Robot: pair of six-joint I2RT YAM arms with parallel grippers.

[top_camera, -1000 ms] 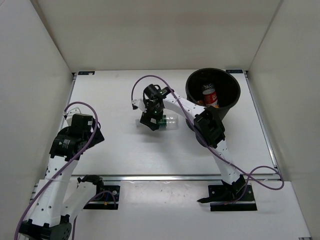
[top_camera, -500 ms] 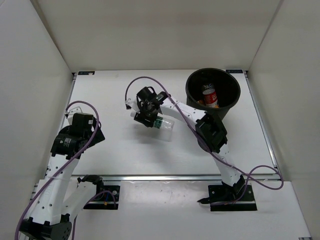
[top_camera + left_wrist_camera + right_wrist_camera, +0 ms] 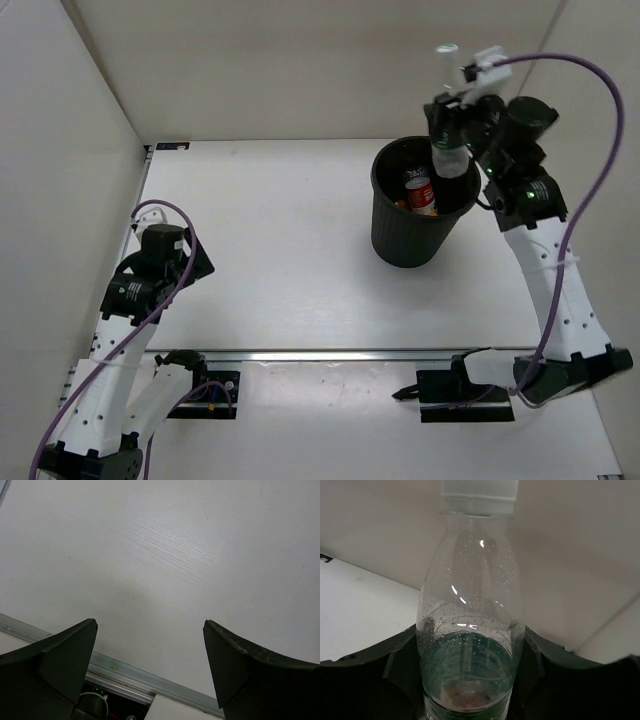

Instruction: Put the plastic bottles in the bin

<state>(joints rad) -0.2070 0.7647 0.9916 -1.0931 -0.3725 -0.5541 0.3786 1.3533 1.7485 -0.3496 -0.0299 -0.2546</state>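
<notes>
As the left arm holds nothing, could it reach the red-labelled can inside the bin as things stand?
Probably not. The bin holding the red-labelled can stands far right, away from the open left gripper, and the right gripper holds a clear bottle above its far rim, crowding the way in.

1. Left arm (image 3: 97, 390): white tubular links dotted with rows of small dark holes, joined by bulky black joint housings.
2. Right arm (image 3: 555, 290): the same white links and black housings, with a small white block (image 3: 487, 60) at its far end.
3. A thin purple cable runs along each arm: the left cable (image 3: 160, 204) and the longer right cable (image 3: 618, 100).
4. Each arm stands on a flat, rectangular black base plate: left plate (image 3: 218, 385), right plate (image 3: 500, 408).
5. Left gripper (image 3: 150, 625): its fingers (image 3: 60, 660) are dark, matt and wedge-shaped, with bevelled facets.
</notes>
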